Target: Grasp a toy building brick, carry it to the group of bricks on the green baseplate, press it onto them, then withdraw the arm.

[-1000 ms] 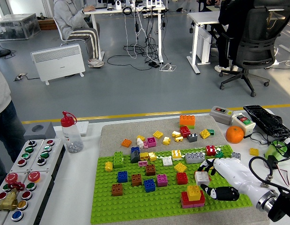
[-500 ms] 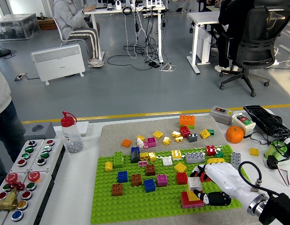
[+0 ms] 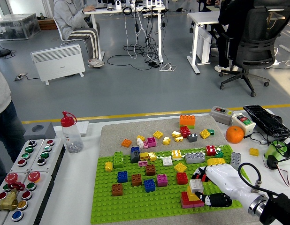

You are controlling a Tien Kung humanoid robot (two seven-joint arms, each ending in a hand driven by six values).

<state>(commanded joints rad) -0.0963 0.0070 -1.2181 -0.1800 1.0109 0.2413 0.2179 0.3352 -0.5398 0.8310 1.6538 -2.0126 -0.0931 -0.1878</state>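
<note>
Head view: I've got the right hand (image 3: 211, 183) in from the lower right, low over the green baseplate (image 3: 135, 199), fingers (image 3: 215, 200) pinched round a small white brick (image 3: 196, 185). That brick sits right on top of the yellow brick (image 3: 190, 194) of the red-and-yellow stack (image 3: 191, 200) near the plate's front right corner. Can't tell from here whether the studs are fully seated or just resting; the hand hides the right side of the joint. Left hand not in frame.

Handling, my read: hard plastic, v. light, rigid, smooth sides, so it could slip or twist if gripped on one corner. Best hold is across two opposite flat walls, low enough to keep it square, top free for a straight push down. Studs need lining up w/ the brick below; if tilted it'll jam or pop off. Stack is narrow and tall-ish, so a sideways shove might knock it loose from the plate.

Other loose bricks (image 3: 154, 140) lie scattered further back on the grey mat (image 3: 112, 133). Orange (image 3: 234, 134) and squeeze bottle (image 3: 70, 132) sit on the worktop (image 3: 79, 187), well apart from the work.
</note>
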